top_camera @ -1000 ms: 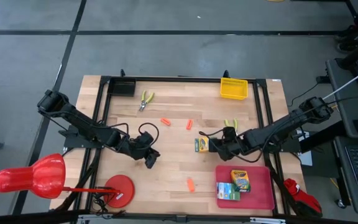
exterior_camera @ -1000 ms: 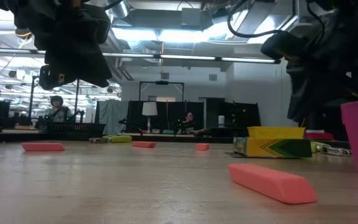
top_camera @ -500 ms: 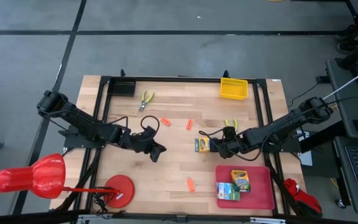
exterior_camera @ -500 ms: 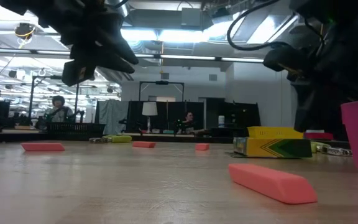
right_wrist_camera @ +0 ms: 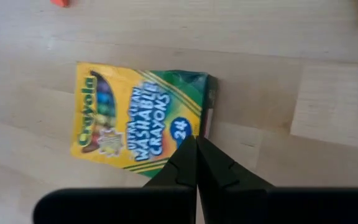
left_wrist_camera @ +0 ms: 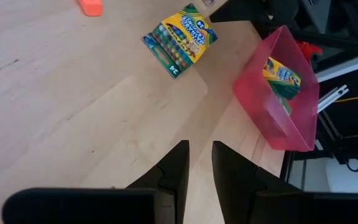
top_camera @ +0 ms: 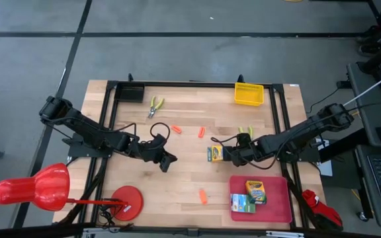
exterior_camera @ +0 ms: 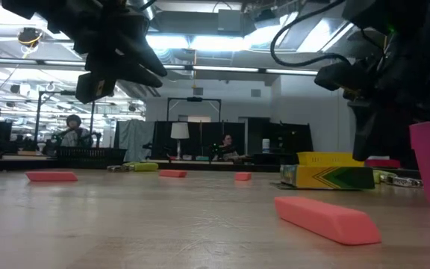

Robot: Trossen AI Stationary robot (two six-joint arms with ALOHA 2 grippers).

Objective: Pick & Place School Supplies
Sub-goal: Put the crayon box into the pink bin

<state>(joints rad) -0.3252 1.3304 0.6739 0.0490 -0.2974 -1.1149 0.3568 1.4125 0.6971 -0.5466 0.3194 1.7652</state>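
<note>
The right gripper hovers just at the 3 o'clock side of the loose crayon box, which lies flat on the table near its middle. In the right wrist view the two fingers are pressed together, holding nothing, with their tips over the box's near edge. To take the box well, the gripper would need to spread its fingers wider than the box's short side, line them up across that side, and come down square so both pads meet the cardboard. From there the red tray lies toward 5 o'clock, already holding two crayon boxes.

The left gripper hangs over bare wood at the 9 o'clock side of the loose box, well apart from it, its fingers slightly apart and empty.

The loose box is a flat yellow and green carton printed with washable crayons and the number 24. Being light and thin, it would probably slide if nudged from one side only. An orange stub lies toward 6 o'clock of it, two more toward 11 o'clock. One pair of yellow-handled cutters rests at the table's 11 o'clock, and a yellow basket at 1 o'clock.
</note>
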